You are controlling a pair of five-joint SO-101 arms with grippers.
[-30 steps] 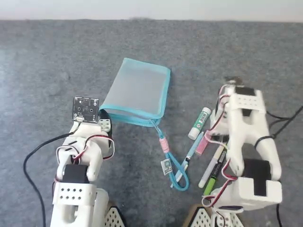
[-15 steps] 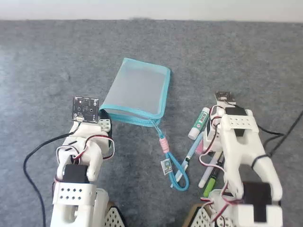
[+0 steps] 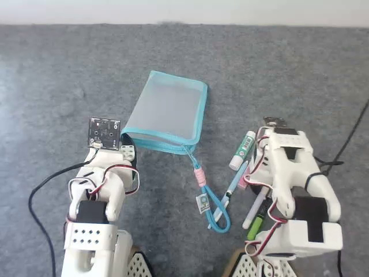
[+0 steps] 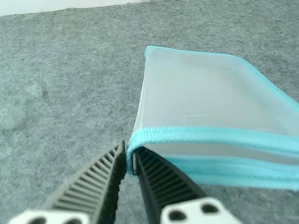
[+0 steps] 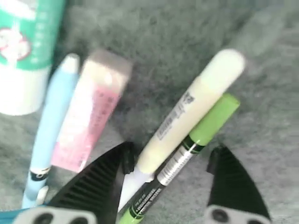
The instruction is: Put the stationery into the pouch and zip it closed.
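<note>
Pinching the pouch (image 4: 205,93) corner tight in my left gripper (image 4: 130,161), I hold my right gripper (image 5: 173,156) wide open over the yellow pen (image 5: 191,107) and green pen (image 5: 205,128), which lie touching. I should go straight down and squeeze both near the middle.

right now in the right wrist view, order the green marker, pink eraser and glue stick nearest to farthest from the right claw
1. Green marker, between the open fingers of the right claw, beside the pale yellow pen.
2. Pink eraser, just outside one finger, past the pale yellow pen.
3. Glue stick, farthest, beyond the eraser and the blue pen.
</note>
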